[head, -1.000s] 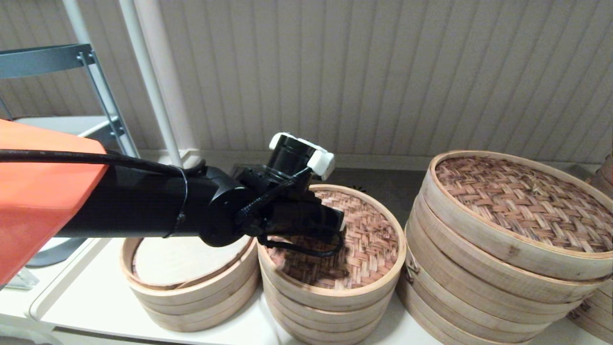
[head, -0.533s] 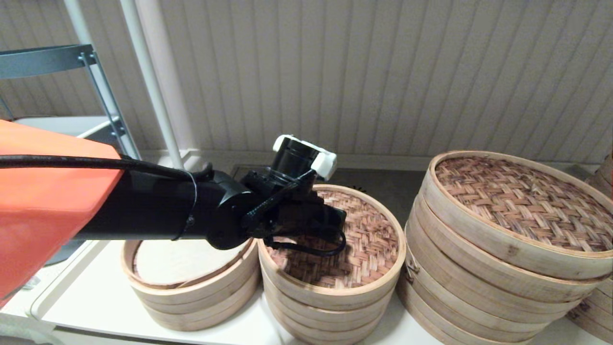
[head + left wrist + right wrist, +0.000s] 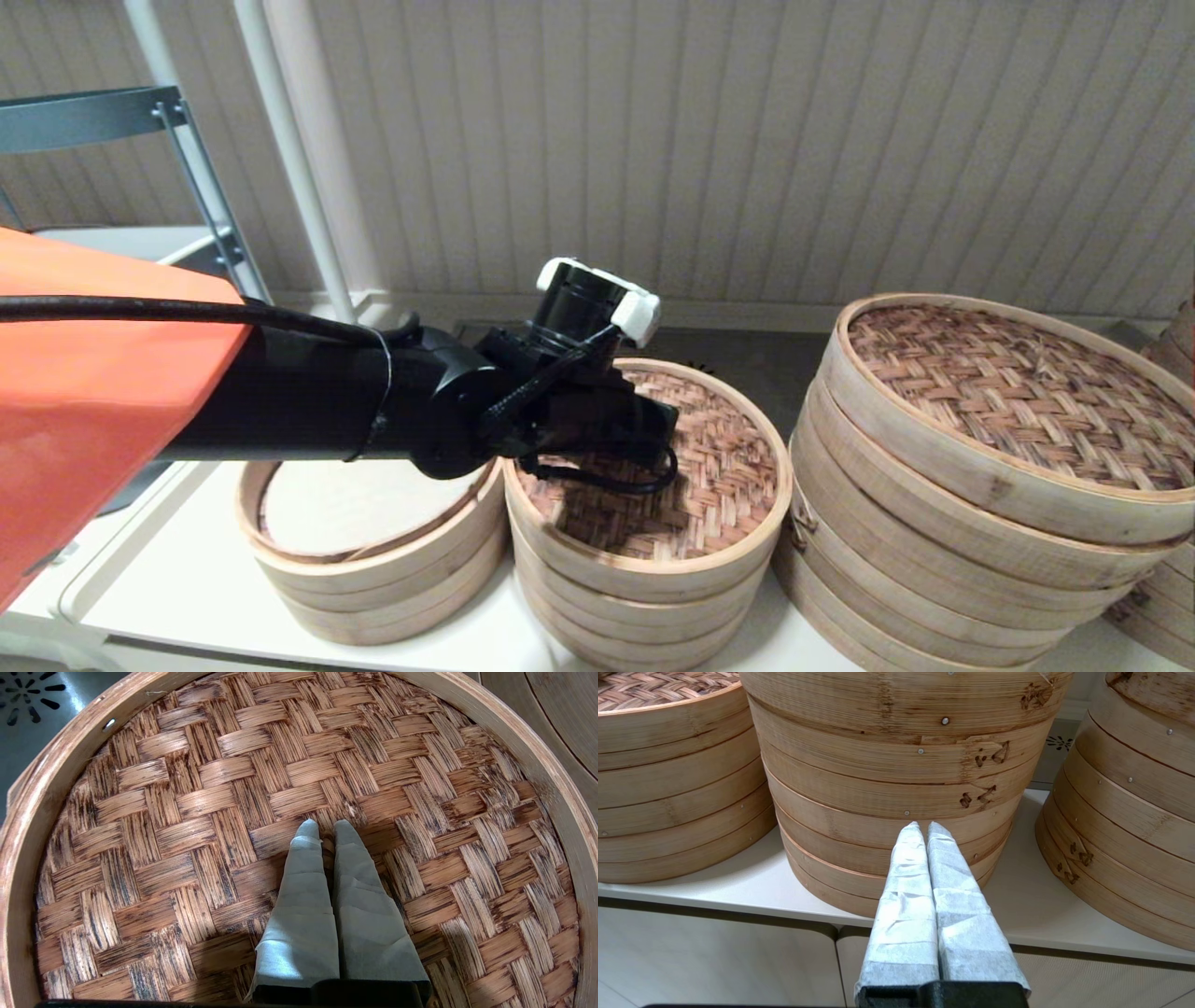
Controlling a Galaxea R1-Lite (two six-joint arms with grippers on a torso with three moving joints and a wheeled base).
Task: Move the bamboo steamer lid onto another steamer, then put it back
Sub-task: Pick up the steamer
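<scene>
The bamboo steamer lid [image 3: 719, 467], reddish-brown weave in a pale rim, lies flat on the middle small steamer stack [image 3: 644, 607]. My left gripper [image 3: 325, 828] points down at the lid's centre [image 3: 280, 765], its fingers shut on nothing just above the weave. In the head view the left gripper [image 3: 644, 431] covers the lid's middle. To the left stands an open small steamer [image 3: 373, 571] with a pale paper liner; I cannot tell which small steamer it is. My right gripper [image 3: 923, 828] is shut and empty, low before the counter edge.
A much larger steamer stack [image 3: 980, 523] with a darker woven lid stands right of the small lid. Another stack [image 3: 1162, 607] sits at the far right. A white pole [image 3: 299, 168] and metal rack [image 3: 93, 117] rise behind at the left.
My left arm has shifted slightly right and up over the lid. The lid has stayed on the middle steamer.
</scene>
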